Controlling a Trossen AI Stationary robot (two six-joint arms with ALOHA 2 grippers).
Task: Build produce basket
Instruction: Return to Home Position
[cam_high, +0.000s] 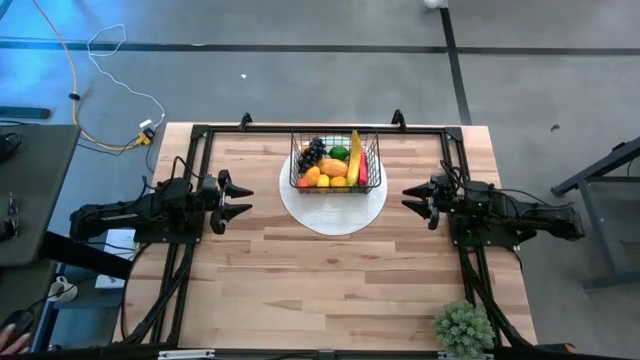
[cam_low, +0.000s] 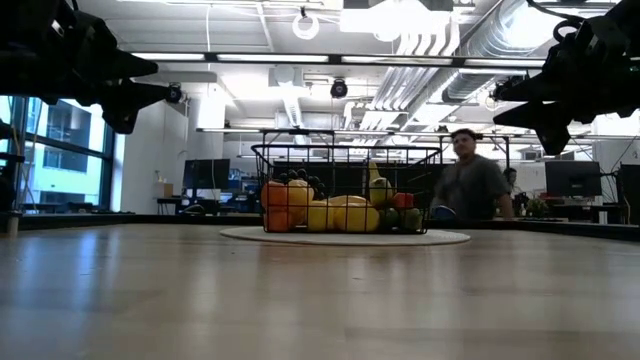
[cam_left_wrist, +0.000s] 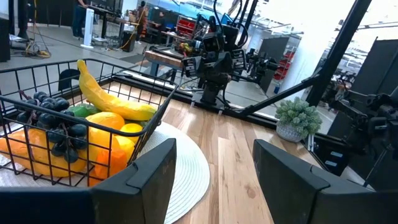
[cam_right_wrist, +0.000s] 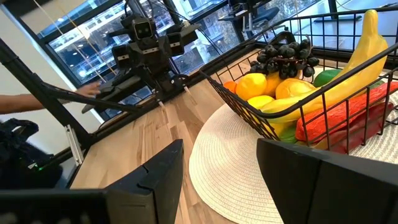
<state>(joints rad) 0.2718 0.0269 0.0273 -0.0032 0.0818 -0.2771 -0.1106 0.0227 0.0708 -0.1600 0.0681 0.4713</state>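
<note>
The black wire-mesh basket (cam_high: 335, 164) stands on a round white plate (cam_high: 333, 205) at the table's far middle. It holds a yellow banana (cam_high: 355, 155), dark grapes (cam_high: 312, 153), orange mangoes (cam_high: 333, 168), lemons, a green piece and a red pepper (cam_right_wrist: 336, 118). My left gripper (cam_high: 236, 196) hovers open to the left of the plate, above the table. My right gripper (cam_high: 418, 200) hovers open to the right of it. The left wrist view shows the basket (cam_left_wrist: 74, 134) close ahead; the right wrist view shows it (cam_right_wrist: 298, 93) likewise.
A spiky green potted plant (cam_high: 463, 326) sits at the table's near right corner. Black frame rails (cam_high: 190, 180) run along the left and right sides and the far edge. Bare wood lies across the table's near half. A person (cam_low: 470, 185) stands in the room behind.
</note>
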